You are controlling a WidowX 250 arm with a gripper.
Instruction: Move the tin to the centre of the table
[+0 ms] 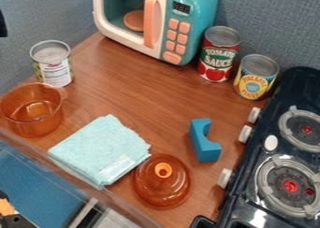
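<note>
By the grey wall point(37, 12), the gripper point(3, 27) hangs upper left; I cannot tell its opening or hold.

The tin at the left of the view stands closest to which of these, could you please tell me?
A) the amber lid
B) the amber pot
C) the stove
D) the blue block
B: the tin stands just behind the amber pot, near its rim, while the other three options are all much farther to the right.
</note>
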